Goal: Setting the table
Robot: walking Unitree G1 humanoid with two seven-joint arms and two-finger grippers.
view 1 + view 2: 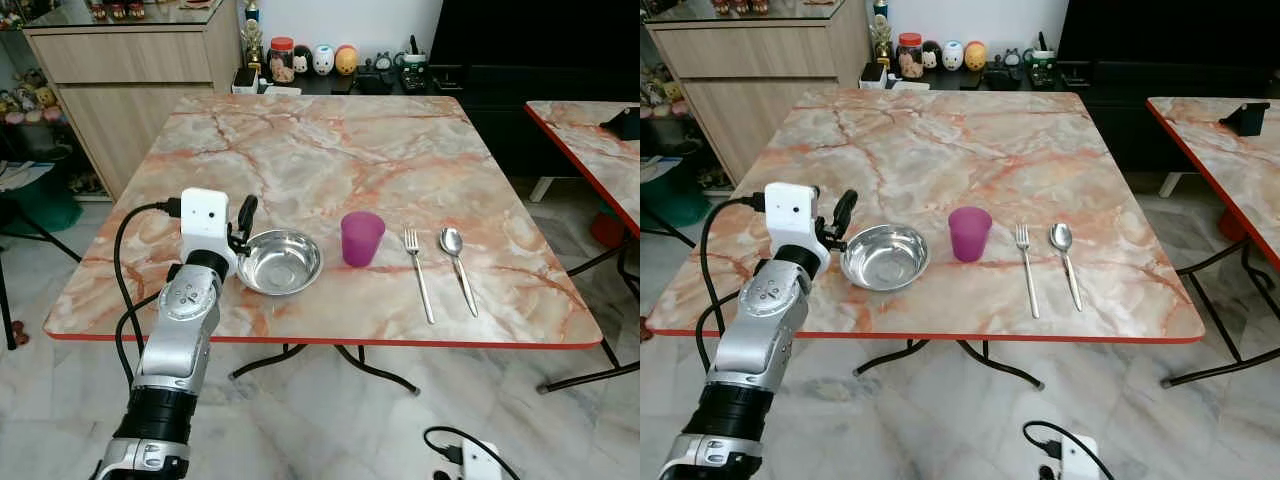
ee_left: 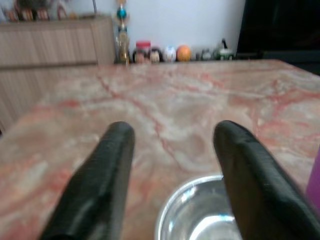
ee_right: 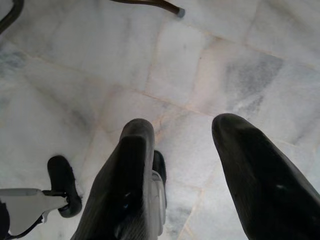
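Note:
A steel bowl (image 1: 280,262) sits near the front left of the marble table (image 1: 330,150). To its right stand a purple cup (image 1: 361,238), then a fork (image 1: 419,273) and a spoon (image 1: 457,265) lying side by side. My left gripper (image 1: 241,216) hovers at the bowl's left rim, open and holding nothing. In the left wrist view the bowl (image 2: 200,220) lies just under and between the black fingers (image 2: 107,170). My right gripper (image 3: 182,125) hangs open over the floor tiles, below the table's front edge.
A second marble table (image 1: 590,140) stands to the right with a gap between them. A wooden cabinet (image 1: 130,70) and a dark low shelf with jars and figurines (image 1: 320,60) line the back. My right wrist camera's cable hangs above the floor in front.

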